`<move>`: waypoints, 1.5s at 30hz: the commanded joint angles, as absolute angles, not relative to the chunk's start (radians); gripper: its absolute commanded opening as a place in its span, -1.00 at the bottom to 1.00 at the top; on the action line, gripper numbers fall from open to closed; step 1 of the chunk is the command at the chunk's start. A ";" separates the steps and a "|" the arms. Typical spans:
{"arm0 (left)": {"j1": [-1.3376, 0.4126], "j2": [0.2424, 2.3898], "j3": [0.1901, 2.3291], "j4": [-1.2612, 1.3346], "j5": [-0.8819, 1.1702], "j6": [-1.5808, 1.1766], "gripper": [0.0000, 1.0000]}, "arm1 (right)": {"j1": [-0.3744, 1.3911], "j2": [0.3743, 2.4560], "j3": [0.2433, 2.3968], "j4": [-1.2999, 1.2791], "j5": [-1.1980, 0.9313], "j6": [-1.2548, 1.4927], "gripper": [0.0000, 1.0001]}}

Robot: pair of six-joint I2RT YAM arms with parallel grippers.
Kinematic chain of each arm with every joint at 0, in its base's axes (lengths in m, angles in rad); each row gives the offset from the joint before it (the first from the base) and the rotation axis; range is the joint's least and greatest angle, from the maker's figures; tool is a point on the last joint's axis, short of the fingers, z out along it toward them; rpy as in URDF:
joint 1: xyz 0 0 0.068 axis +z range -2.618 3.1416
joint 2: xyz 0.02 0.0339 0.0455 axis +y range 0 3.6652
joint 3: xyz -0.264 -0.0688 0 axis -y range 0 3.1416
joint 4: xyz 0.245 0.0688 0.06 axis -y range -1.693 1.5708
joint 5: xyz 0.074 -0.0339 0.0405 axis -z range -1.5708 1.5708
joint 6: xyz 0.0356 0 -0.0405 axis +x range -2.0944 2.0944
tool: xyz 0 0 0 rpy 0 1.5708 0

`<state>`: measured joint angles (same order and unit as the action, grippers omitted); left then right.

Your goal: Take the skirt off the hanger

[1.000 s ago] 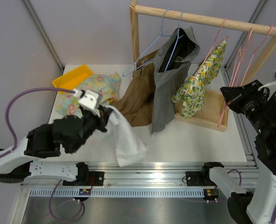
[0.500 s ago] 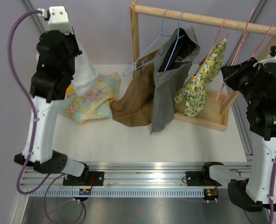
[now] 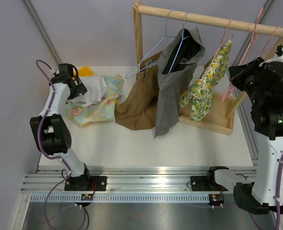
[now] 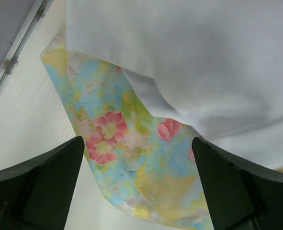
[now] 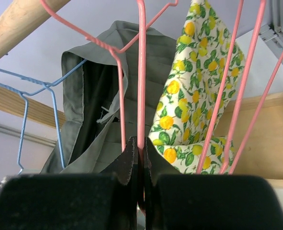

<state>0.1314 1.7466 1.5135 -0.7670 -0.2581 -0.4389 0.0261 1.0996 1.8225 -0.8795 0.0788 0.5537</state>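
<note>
White skirt (image 3: pixel 95 88) lies crumpled at the far left of the table (image 3: pixel 189 143), off any hanger. It sits on top of a floral cloth (image 3: pixel 89 113), with a yellow bin (image 3: pixel 86 71) just behind the pile.

My left gripper (image 3: pixel 80 90) hangs right over that pile with its jaws spread wide and nothing between them. From the left wrist I see both dark fingers (image 4: pixel 36 187) at the bottom edge. The white skirt (image 4: pixel 203 57) fills the top of that view, and the floral cloth (image 4: pixel 127 158) shows below it.

My right gripper (image 3: pixel 237 80) is up at the right end of the wooden rack (image 3: pixel 203 19). Its jaws are pinched tight on the wire of a bare pink hanger (image 3: pixel 226 93). The right wrist view shows the right gripper (image 5: pixel 139 149) clamping the pink hanger (image 5: pixel 141 72) on its upright strand. I cannot tell whether its hook sits on the rail.

Further left on the rack, a grey garment (image 3: pixel 172 88) hangs on a blue hanger (image 3: pixel 182 33). A lemon-print garment (image 3: pixel 203 86) hangs to its right and a brown garment (image 3: pixel 139 103) droops to its left.
</note>
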 commanded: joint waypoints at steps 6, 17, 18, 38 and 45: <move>0.107 1.409 1.461 -0.658 -0.213 -0.388 0.98 | 0.025 1.187 1.900 -0.807 0.172 0.496 -1.00; 0.107 1.374 1.388 -0.629 -0.167 -0.376 0.98 | -0.031 1.197 1.744 -0.818 0.141 0.528 -1.00; 0.107 1.370 1.387 -0.624 -0.167 -0.376 0.98 | -0.031 1.186 1.730 -0.815 0.137 0.532 -1.00; 0.110 1.339 1.365 -0.604 -0.133 -0.374 0.98 | -0.031 1.172 1.977 -0.845 -0.093 0.595 0.79; 0.110 1.336 1.361 -0.600 -0.127 -0.373 0.98 | -0.031 1.213 1.884 -0.683 -0.327 0.655 0.68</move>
